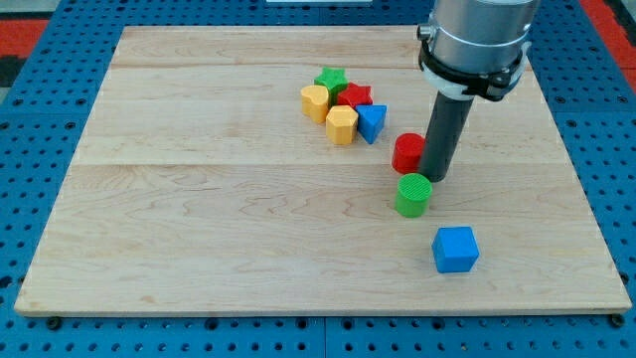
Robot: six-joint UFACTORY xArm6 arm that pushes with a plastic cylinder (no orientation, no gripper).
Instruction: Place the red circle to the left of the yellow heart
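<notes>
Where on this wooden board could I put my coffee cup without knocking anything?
The board's whole left half is bare, as is the bottom strip left of the blue cube. It is crowded around the cluster by the yellow heart and near my tip, beside the red circle and green cylinder.

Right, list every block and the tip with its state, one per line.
red circle: upright, touching my tip's left side
my tip: down on the board
green circle: upright, alone
blue cube: alone
yellow heart: in cluster
green star: in cluster
</notes>
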